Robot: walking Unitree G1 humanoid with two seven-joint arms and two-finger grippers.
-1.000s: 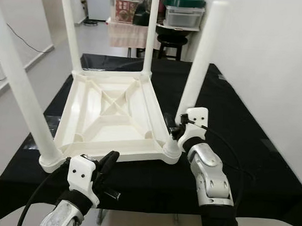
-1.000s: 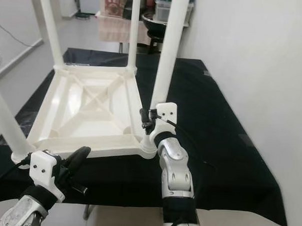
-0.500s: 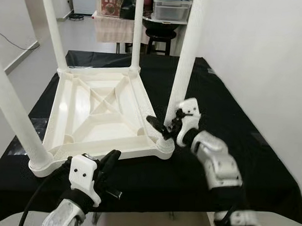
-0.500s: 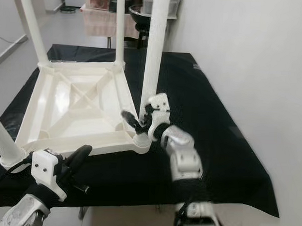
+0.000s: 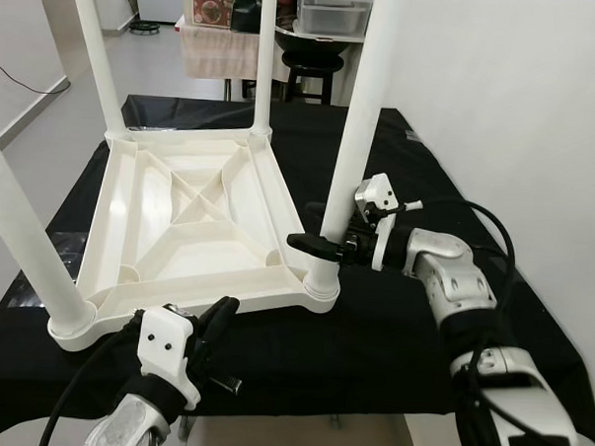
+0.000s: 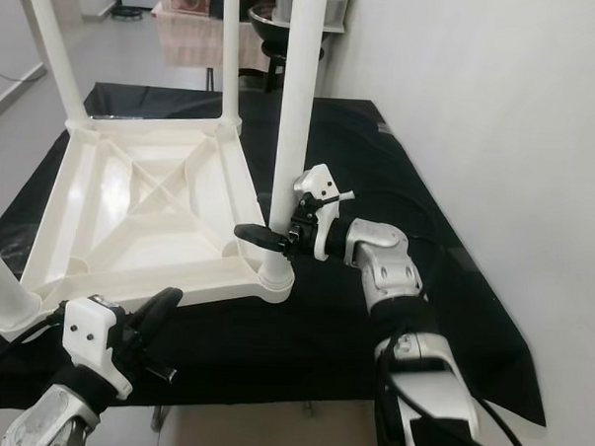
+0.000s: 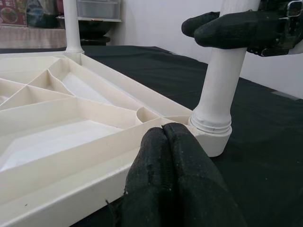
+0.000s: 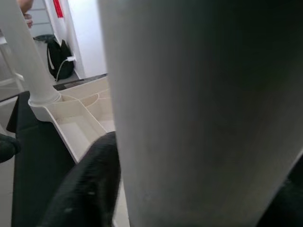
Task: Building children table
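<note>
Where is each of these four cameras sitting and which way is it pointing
Left eye view: on the head, looking forward and down at the upturned white table on the black cloth; both arms show.
Right eye view: same head, same scene; right gripper at the near right leg.
Left wrist view: looks along the left gripper at the table's near edge.
Right wrist view: pressed close against that leg, between its jaws.
Shared: the near right leg appears in all four.

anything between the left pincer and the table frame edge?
Nothing visible. The left pincer, fingers together, sits right at the near rim of the upturned table frame, no cloth showing between. The right pincer straddles the near right leg.
</note>
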